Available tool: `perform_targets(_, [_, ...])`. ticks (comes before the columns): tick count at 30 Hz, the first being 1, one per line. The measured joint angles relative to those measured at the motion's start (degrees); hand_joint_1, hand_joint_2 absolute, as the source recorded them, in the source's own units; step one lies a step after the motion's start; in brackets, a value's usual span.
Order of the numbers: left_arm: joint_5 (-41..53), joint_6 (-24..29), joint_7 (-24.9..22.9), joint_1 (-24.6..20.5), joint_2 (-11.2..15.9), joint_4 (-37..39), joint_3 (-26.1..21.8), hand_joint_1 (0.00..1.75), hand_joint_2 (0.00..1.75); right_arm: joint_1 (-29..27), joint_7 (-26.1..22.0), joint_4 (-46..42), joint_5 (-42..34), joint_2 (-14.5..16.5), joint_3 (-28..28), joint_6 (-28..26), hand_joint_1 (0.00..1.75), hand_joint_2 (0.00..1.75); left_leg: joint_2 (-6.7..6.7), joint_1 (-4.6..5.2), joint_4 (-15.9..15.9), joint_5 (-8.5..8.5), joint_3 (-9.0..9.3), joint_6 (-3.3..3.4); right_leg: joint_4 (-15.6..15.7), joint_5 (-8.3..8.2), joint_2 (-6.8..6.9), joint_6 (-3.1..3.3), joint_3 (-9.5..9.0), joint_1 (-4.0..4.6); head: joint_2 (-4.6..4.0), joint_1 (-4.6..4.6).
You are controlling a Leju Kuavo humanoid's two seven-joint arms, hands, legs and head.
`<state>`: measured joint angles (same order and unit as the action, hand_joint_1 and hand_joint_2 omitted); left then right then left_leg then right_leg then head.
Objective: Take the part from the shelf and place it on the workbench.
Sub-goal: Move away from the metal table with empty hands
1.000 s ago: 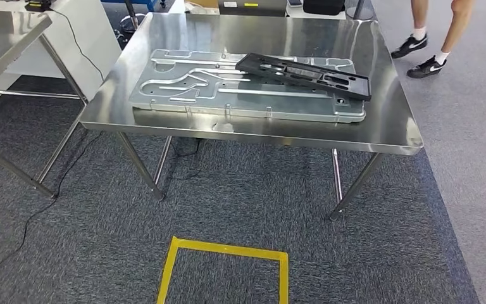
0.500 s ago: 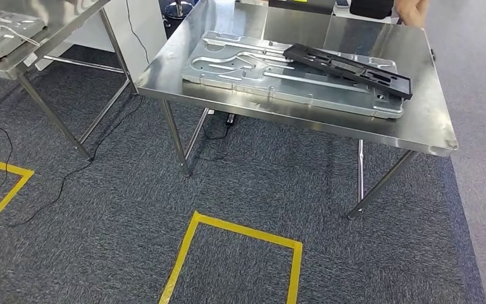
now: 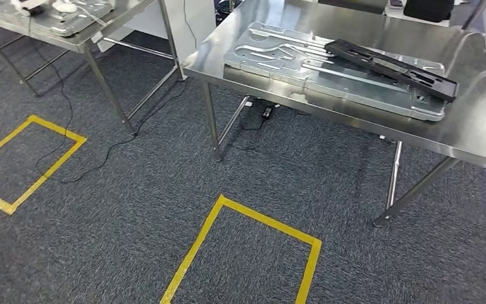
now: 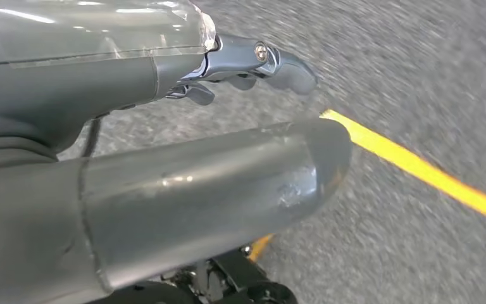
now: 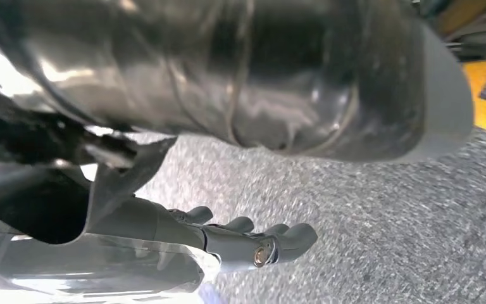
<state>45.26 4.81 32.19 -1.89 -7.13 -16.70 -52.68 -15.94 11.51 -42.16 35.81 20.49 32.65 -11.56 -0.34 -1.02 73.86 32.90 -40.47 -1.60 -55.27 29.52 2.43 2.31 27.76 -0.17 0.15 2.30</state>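
Left hand [image 4: 228, 69] is hanging down over the grey carpet [image 3: 133, 209] with nothing in it, thumb stuck out and the darker fingers [image 4: 272, 63] loosely stretched, so I'd call it released. Right hand [image 5: 228, 240] is the same deal in its wrist view: fingers [image 5: 291, 237] a bit apart, holding nothing, carpet underneath.

From the head view, the black part [image 3: 392, 68] is a long flat frame-like piece lying on top of a big silver stamped metal plate [image 3: 304, 60], toward the plate's right end and angled across it. The plate itself sits flat on the shiny steel tabletop [image 3: 474, 130] at upper right. Can't tell from here whether the black part is touching the tabletop anywhere or just resting on the plate.

Up in the left corner there's a second steel table [image 3: 95, 28] with another silver plate [image 3: 69, 16] and some small stuff on it, too cropped to make out. A black cable [image 3: 69, 120] trails across the carpet beneath it. Two yellow tape squares [image 3: 247, 247] are marked on the floor, one near the bottom middle, the other [image 3: 31, 158] off to the left. A yellow tape line [image 4: 417, 171] is also visible in the left wrist view, blurry.
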Motion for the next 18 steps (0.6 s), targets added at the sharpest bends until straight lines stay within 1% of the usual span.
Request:
perform_targets(1, [0.0,0.1,0.0,0.1,0.0,0.0,-0.1,0.0,0.0,-0.2,0.2,-0.4,-0.2,0.0,-0.5,0.0,0.0,0.0,0.19,-0.2,0.1,-1.38,0.95,-0.22,-0.3,-0.23,0.79,-0.18,0.66,-0.03,0.0,0.0])
perform_targets(2, [0.0,0.1,0.0,0.2,0.0,0.0,-0.1,0.0,0.0,-0.3,0.3,-0.7,-0.3,0.0,-0.9,0.0,0.0,0.0,0.61,-0.33,-2.3,-3.01,3.17,-0.3,-0.6,-0.42,1.52,-0.37,1.23,-0.07,0.0,-0.01])
perform_targets(3, [0.0,0.1,0.0,0.2,0.0,0.0,-0.2,0.0,0.0,-0.3,0.3,-0.9,-0.3,0.0,-1.2,0.0,0.0,0.0,1.56,-0.38,-6.4,-4.04,6.33,-0.24,-0.9,-0.56,2.17,-0.58,1.64,-0.08,0.0,-0.01])
perform_targets(4, [0.0,0.1,0.0,0.1,0.0,0.0,-0.2,0.0,0.0,-0.4,0.3,-1.2,-0.4,0.0,-1.5,0.0,0.0,0.0,2.78,-0.22,-11.0,-4.18,9.68,-0.06,-1.2,-0.67,2.77,-0.83,1.97,-0.03,0.0,-0.01])
perform_targets(5, [0.1,0.1,0.0,0.0,0.0,0.0,-0.2,0.0,0.0,-0.4,0.3,-1.4,-0.4,0.0,-1.8,0.0,0.0,0.0,3.78,0.0,-14.9,-3.78,12.21,0.29,-1.4,-0.77,3.39,-1.13,2.12,0.06,0.0,-0.01])
perform_targets(6, [0.1,0.1,0.0,-0.1,0.0,0.0,-0.2,0.0,0.0,-0.5,0.3,-1.6,-0.4,0.0,-2.0,0.0,0.0,0.0,4.39,0.24,-17.3,-3.19,13.51,0.66,-1.6,-0.89,3.96,-1.43,2.19,0.14,0.0,0.0])
perform_targets(7, [0.2,0.1,0.0,0.0,0.0,0.0,-0.2,0.0,0.0,-0.5,0.3,-1.8,-0.4,0.0,-2.2,0.0,0.0,0.0,4.33,0.47,-18.2,-2.84,13.75,1.09,-1.7,-1.03,4.53,-1.76,2.22,0.18,0.0,0.0])
perform_targets(8, [0.2,0.2,0.0,0.1,0.0,0.0,-0.2,0.0,0.0,-0.5,0.3,-1.9,-0.4,0.0,-2.4,0.0,0.0,0.0,3.8,0.43,-18.6,-3.0,13.51,1.63,-1.7,-1.11,5.04,-2.12,2.18,0.23,0.0,0.01])
perform_targets(9, [0.2,0.2,0.0,0.2,0.0,0.0,-0.3,0.0,0.0,-0.5,0.3,-2.1,-0.4,0.0,-2.5,0.0,0.0,0.0,3.34,0.34,-18.9,-3.32,13.36,2.12,-2.0,-0.77,4.51,-2.46,2.29,0.13,0.0,0.02])
perform_targets(10, [0.2,0.2,0.0,0.3,0.0,0.0,-0.3,0.0,0.0,-0.6,0.3,-2.3,-0.4,0.0,-2.6,0.0,0.0,0.0,2.87,0.23,-19.2,-3.69,13.26,2.67,-3.1,0.22,3.23,-2.75,2.74,0.02,0.0,0.02])
perform_targets(11, [0.2,0.2,0.0,0.3,-0.1,0.0,-0.3,0.0,0.0,-0.8,0.3,-2.4,-0.4,0.0,-2.7,0.0,0.0,0.0,2.39,0.1,-19.5,-4.09,13.11,3.16,-5.4,1.95,1.48,-2.98,3.73,-0.1,0.0,0.02])
perform_targets(12, [0.2,0.2,0.0,0.3,-0.1,0.1,-0.3,0.0,0.0,-0.9,0.3,-2.5,-0.4,0.0,-2.8,0.0,0.0,0.0,1.94,0.12,-19.5,-4.36,12.83,3.52,-8.9,4.13,-0.46,-3.13,5.19,-0.27,0.0,0.02])
perform_targets(13, [0.2,0.2,0.0,0.3,-0.1,0.1,-0.3,0.0,0.0,-1.0,0.3,-2.6,-0.4,0.0,-2.8,0.0,0.0,0.0,1.39,0.17,-19.4,-4.57,12.48,3.77,-12.8,6.21,-1.59,-3.2,6.91,-0.33,0.0,0.02])
perform_targets(14, [0.2,0.3,-0.1,0.2,-0.1,0.1,-0.3,0.0,0.0,-1.2,0.4,-2.6,-0.4,0.0,-2.8,0.0,0.0,0.0,0.74,0.23,-19.2,-4.73,12.16,3.88,-16.3,7.56,-2.08,-3.26,8.35,-0.35,0.0,0.02])
perform_targets(15, [0.2,0.4,-0.3,0.3,-0.1,0.1,-0.4,0.0,0.0,-1.2,0.4,-2.6,-0.5,0.0,-2.8,0.1,0.0,0.0,0.01,0.28,-19.0,-4.84,11.94,3.91,-18.0,7.74,-2.26,-3.3,8.98,-0.37,0.0,0.02])
perform_targets(16, [0.3,0.6,-0.7,0.3,-0.1,0.1,-0.4,0.0,0.0,-1.3,0.5,-2.7,-0.7,0.0,-2.9,0.1,0.0,0.0,-0.79,0.31,-18.8,-4.88,11.79,3.87,-17.4,6.72,-2.35,-3.31,8.55,-0.43,0.0,0.02])
perform_targets(17, [0.4,0.9,-1.1,0.4,-0.1,0.1,-0.5,0.0,0.0,-1.4,0.5,-2.7,-0.9,0.0,-2.9,0.2,0.0,0.0,-1.61,0.32,-18.5,-4.88,11.71,3.77,-14.7,4.78,-2.57,-3.26,7.07,-0.51,0.0,0.02])
perform_targets(18, [0.7,1.3,-1.8,0.5,-0.1,0.2,-0.5,0.0,0.0,-1.5,0.6,-2.9,-1.1,0.0,-3.0,0.4,0.0,0.0,-2.38,0.31,-18.2,-4.8,11.64,3.65,-10.6,2.61,-3.29,-3.16,5.03,-0.63,0.0,0.02])
